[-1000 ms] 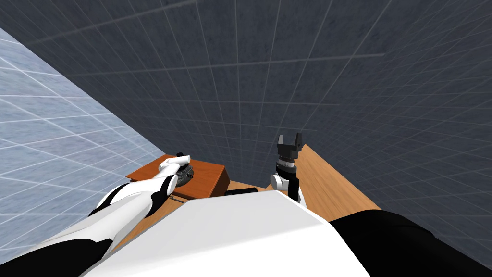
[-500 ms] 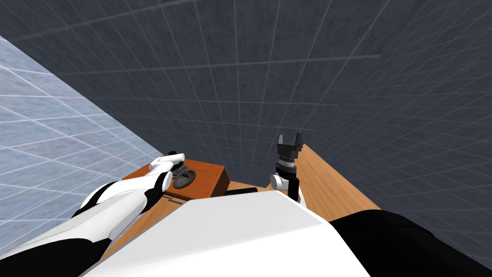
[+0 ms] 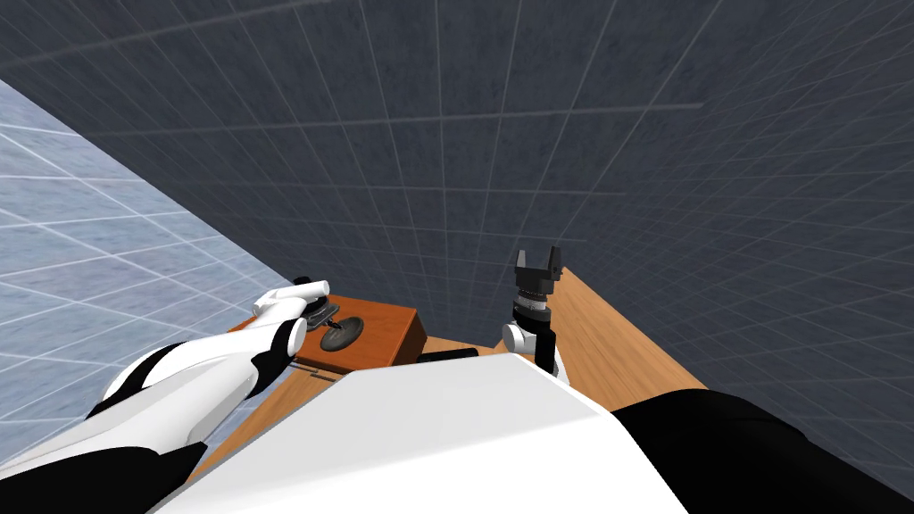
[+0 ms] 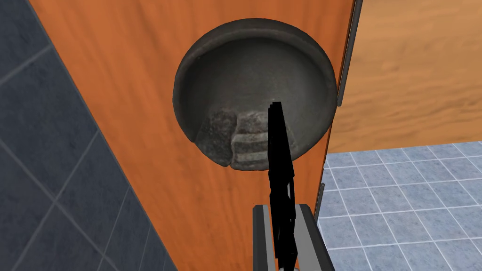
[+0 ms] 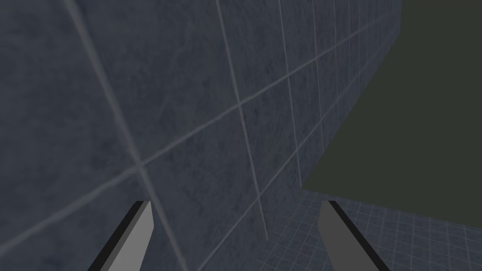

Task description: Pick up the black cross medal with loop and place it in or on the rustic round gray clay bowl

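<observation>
Black and thin, the black cross medal with loop (image 4: 278, 141) shows edge-on, clamped between the two light grey fingers (image 4: 261, 235) of the left tool (image 4: 284, 209), which press its flat sides; its long axis runs along the fingers, and its far end points straight out from the tool toward the rustic round dark grey clay bowl (image 4: 226, 61); in the left wrist view that far tip overlaps the bowl's hollow, though I cannot tell whether it touches; the loop cannot be made out; a rough, paler grey stony patch (image 4: 226, 136) shows at the bowl's side nearest the tool; the bowl stands on the reddish-brown wooden cabinet (image 4: 117, 94), just ahead of the fingertips; a paler wooden surface (image 4: 414, 70) and blue floor tiles (image 4: 400, 211) lie past the cabinet's edge; the right tool (image 3: 538, 260) is raised well apart from the left tool, its fingers spread wide.
</observation>
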Available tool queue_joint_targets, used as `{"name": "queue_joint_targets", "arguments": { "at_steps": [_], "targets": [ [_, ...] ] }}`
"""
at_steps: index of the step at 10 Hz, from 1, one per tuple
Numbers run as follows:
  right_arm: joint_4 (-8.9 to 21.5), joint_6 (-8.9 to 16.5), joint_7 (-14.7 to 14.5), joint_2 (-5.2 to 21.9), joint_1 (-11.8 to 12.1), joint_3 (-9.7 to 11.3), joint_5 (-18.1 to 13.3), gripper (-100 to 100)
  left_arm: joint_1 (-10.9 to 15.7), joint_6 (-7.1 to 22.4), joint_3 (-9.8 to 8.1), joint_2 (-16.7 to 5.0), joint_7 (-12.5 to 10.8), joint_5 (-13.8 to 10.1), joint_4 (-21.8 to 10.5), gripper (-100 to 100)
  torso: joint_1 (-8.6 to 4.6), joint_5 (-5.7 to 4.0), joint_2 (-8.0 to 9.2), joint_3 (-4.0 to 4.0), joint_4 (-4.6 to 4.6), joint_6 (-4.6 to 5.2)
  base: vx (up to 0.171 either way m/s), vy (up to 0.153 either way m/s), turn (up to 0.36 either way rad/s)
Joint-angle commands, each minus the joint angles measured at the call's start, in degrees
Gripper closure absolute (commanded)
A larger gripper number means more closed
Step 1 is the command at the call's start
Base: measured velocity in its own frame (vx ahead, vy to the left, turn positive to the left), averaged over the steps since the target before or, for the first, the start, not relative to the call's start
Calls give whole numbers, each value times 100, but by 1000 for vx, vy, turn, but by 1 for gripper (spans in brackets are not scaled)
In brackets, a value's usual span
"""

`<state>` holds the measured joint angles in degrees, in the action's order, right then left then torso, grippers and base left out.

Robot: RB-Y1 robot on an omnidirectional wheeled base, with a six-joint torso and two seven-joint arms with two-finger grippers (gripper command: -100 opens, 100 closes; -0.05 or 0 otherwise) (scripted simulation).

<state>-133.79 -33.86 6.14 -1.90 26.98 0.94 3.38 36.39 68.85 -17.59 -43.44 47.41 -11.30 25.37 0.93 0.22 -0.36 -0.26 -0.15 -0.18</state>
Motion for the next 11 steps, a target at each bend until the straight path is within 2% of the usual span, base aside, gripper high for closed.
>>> {"name": "queue_joint_targets", "arguments": {
  "at_steps": [1, 2, 3, 7, 8, 9, 11],
  "targets": [
    [0, 0, 0, 0, 0, 0, 0, 0, 83, 84, -83, -194, 187, -66, -108, 100, 0, 0, 0, 0, 0, 0, 4, 11, -42],
    [0, 0, 0, 0, 0, 0, 0, 0, 142, -10, -39, -148, 130, -33, -233, 100, 0, -2, 0, 1, 1, -1, 3, 10, -2],
    [0, 0, 0, 0, 0, 0, 0, 0, 162, -23, -43, -171, 162, -35, -263, -100, -1, 4, 0, -1, -2, 1, 0, 0, 0],
    [0, 0, 0, 0, 0, 0, 0, 0, 160, -23, -42, -169, 160, -34, -259, -100, -4, 3, -1, -2, -2, 1, 0, 0, 0],
    [0, 0, 0, 0, 0, 0, 0, 0, 160, -23, -42, -169, 160, -34, -259, 0, -4, 3, -1, -2, -2, 1, 0, 0, 0],
    [0, 0, 0, 0, 0, 0, 0, 0, 275, 195, -78, -350, 287, -35, -179, -100, -4, 3, -1, -2, -2, 1, -5, -55, 6],
    [0, 0, 0, -1, 0, 0, 0, 0, 271, 195, -78, -350, 287, -35, 78, -100, -28, -3, 2, 1, -1, 2, -6, -48, 13]
  ]
}}
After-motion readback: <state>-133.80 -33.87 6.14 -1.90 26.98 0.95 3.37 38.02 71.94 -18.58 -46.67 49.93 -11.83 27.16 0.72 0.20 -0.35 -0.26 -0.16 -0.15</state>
